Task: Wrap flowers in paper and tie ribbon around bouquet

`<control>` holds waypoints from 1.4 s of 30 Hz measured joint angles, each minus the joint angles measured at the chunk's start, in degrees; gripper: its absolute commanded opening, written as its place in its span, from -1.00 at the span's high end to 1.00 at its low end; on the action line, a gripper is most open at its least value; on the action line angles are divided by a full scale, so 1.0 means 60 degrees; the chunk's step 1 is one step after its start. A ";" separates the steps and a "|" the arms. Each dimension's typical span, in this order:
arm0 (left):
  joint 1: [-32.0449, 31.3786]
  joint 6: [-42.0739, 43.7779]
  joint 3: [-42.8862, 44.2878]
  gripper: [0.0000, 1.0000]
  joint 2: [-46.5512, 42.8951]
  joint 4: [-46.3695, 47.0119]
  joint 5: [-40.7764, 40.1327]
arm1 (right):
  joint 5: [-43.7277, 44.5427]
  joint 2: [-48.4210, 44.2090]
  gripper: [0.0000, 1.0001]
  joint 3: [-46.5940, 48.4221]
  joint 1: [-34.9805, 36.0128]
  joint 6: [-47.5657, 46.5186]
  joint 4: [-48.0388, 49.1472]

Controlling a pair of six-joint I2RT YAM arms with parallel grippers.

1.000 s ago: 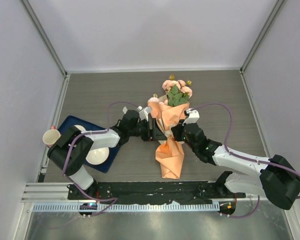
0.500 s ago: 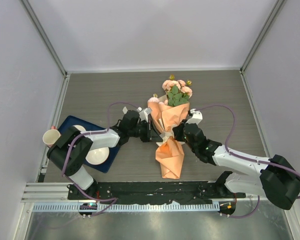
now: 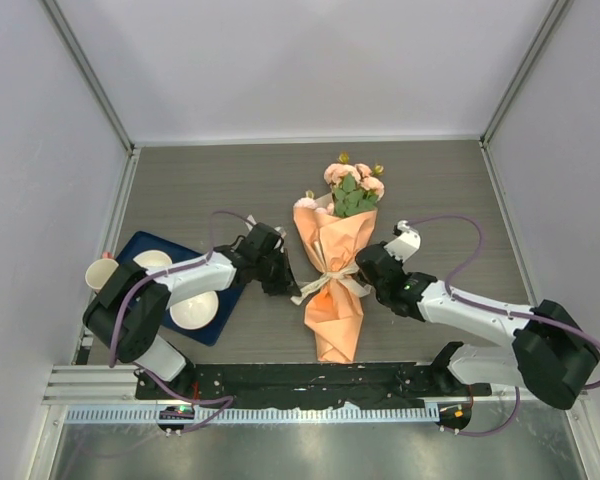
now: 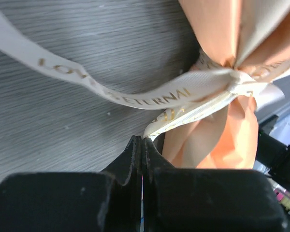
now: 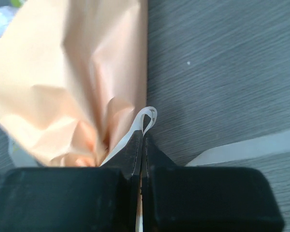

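Pinching ribbon (image 4: 159, 94) loops, left jaws and right jaws are both pressed together. The ribbon is judged soft, thin, slippery: best gripped near its ends. The light, crushable bouquet (image 3: 338, 310) is laid on the desk (image 3: 200, 190) between the jaws.

The bouquet (image 3: 337, 245) lies between the two sets of jaws — left gripper (image 3: 283, 284) at one side of its waist, right gripper (image 3: 364, 274) at the other. The ribbon (image 3: 330, 279) is tied there, each loop seemingly pinched in the nearest jaws.
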 measured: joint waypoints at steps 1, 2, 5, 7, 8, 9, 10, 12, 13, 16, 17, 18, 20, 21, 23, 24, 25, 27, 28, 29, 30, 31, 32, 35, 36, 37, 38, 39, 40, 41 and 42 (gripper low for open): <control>0.0000 -0.0051 0.0029 1.00 -0.0011 -0.0178 -0.0153 | 0.0069 0.0175 1.00 0.0051 -0.0036 0.0186 -0.0149; 0.0000 -0.0189 0.0062 1.00 -0.0011 -0.0386 -0.0339 | 0.0095 0.0372 1.00 0.0091 -0.0102 0.0382 -0.0248; -0.0015 -0.0568 0.0062 1.00 -0.0011 -0.0794 -0.0841 | 0.0098 0.0776 1.00 0.0084 -0.0397 0.0801 -0.0339; -0.0033 -0.0838 0.0062 1.00 -0.0011 -0.0943 -0.1137 | -0.0051 0.0973 1.00 0.0055 -0.0758 0.1056 -0.0273; -0.0051 -0.0991 0.0058 1.00 -0.0011 -0.1045 -0.1337 | -0.0164 0.0998 1.00 -0.0011 -0.1027 0.1173 -0.0178; -0.0062 -0.1107 0.0026 1.00 -0.0011 -0.1126 -0.1486 | -0.0182 0.0994 1.00 -0.0095 -0.1242 0.1224 -0.0109; -0.0062 -0.1206 -0.0047 1.00 -0.0022 -0.1122 -0.1617 | -0.0259 0.0976 1.00 -0.0211 -0.1548 0.1253 -0.0011; -0.0062 -0.1381 -0.0342 0.99 -0.0091 -0.1089 -0.1847 | -0.0572 0.0980 1.00 -0.0455 -0.2233 0.1246 0.0280; -0.0066 -0.1504 -0.0503 0.99 -0.0146 -0.1107 -0.1920 | -0.0616 0.0991 1.00 -0.0528 -0.2495 0.1202 0.0364; -0.0047 -0.1657 -0.0812 0.99 -0.0481 -0.1107 -0.2102 | -0.0576 0.1155 1.00 -0.0586 -0.3410 0.1042 0.0441; -0.0047 -0.1705 -0.0867 0.99 -0.0535 -0.1075 -0.2160 | -0.0586 0.1253 1.00 -0.0590 -0.3679 0.0991 0.0506; -0.0047 -0.1741 -0.0933 0.99 -0.0597 -0.1016 -0.2218 | -0.0605 0.1348 1.00 -0.0594 -0.3872 0.0958 0.0597; -0.0062 -0.1767 -0.1027 1.00 -0.0692 -0.0918 -0.2317 | -0.0674 0.1545 1.00 -0.0594 -0.4102 0.0790 0.0871; -0.0058 -0.1749 -0.1086 1.00 -0.0743 -0.0816 -0.2306 | -0.0732 0.1614 1.00 -0.0594 -0.4135 0.0729 0.0984; -0.0055 -0.1654 -0.1341 0.86 -0.0958 -0.0499 -0.2269 | -0.0856 0.1621 1.00 -0.0605 -0.4131 0.0612 0.1118; -0.0047 -0.1581 -0.1592 0.55 -0.1158 -0.0160 -0.2109 | -0.0907 0.1592 1.00 -0.0612 -0.4131 0.0503 0.1206; -0.0044 -0.1479 -0.1931 0.14 -0.1432 0.0259 -0.1861 | -0.0973 0.1541 1.00 -0.0630 -0.4131 0.0419 0.1271; -0.0033 -0.1311 -0.2404 -0.07 -0.1942 0.0900 -0.1337 | -0.1115 0.1293 1.00 -0.0736 -0.4127 0.0153 0.1330; -0.0033 -0.1377 -0.2554 -0.24 -0.2142 0.1406 -0.0947 | -0.1195 0.1118 1.00 -0.0801 -0.4127 -0.0011 0.1348; -0.0033 -0.1362 -0.2557 -0.29 -0.2171 0.1752 -0.0707 | -0.1279 0.0925 1.00 -0.0852 -0.4131 -0.0142 0.1348; -0.0036 -0.1377 -0.2521 -0.39 -0.2124 0.2237 -0.0412 | -0.1370 0.0754 1.00 -0.0874 -0.4131 -0.0277 0.1330; -0.0044 -0.1424 -0.2448 -0.46 -0.1978 0.2692 -0.0146 | -0.1446 0.0597 1.00 -0.0874 -0.4127 -0.0404 0.1319; -0.0062 -0.1530 -0.2382 -0.47 -0.1763 0.3191 0.0098 | -0.1559 0.0393 1.00 -0.0874 -0.4131 -0.0576 0.1319; -0.0193 -0.2233 -0.2342 -0.51 -0.0947 0.4703 0.0517 | -0.1719 0.0142 1.00 -0.0874 -0.4127 -0.0831 0.1293; -0.0291 -0.2608 -0.2371 -0.53 -0.0616 0.5297 0.0535 | -0.1778 0.0080 1.00 -0.0874 -0.4127 -0.0918 0.1275; -0.0441 -0.3100 -0.2422 -0.73 -0.0204 0.6003 0.0517 | -0.1832 0.0047 1.00 -0.0871 -0.4127 -0.1002 0.1253; -0.0565 -0.3468 -0.2477 -0.99 0.0076 0.6444 0.0492 | -0.1876 0.0029 1.00 -0.0867 -0.4127 -0.1056 0.1220; -0.0758 -0.3938 -0.2594 -0.99 0.0423 0.7129 0.0386 | -0.1905 0.0029 1.00 -0.0867 -0.4127 -0.1096 0.1206; -0.0933 -0.4379 -0.2688 -1.00 0.0780 0.7756 0.0291 | -0.1953 0.0029 1.00 -0.0867 -0.4127 -0.1133 0.1173; -0.1086 -0.4838 -0.2743 -0.99 0.1140 0.8273 0.0171 | -0.1985 0.0029 1.00 -0.0867 -0.4127 -0.1169 0.1151; -0.1268 -0.5337 -0.2769 -0.99 0.1504 0.8845 0.0076 | -0.2025 0.0029 1.00 -0.0867 -0.4127 -0.1198 0.1140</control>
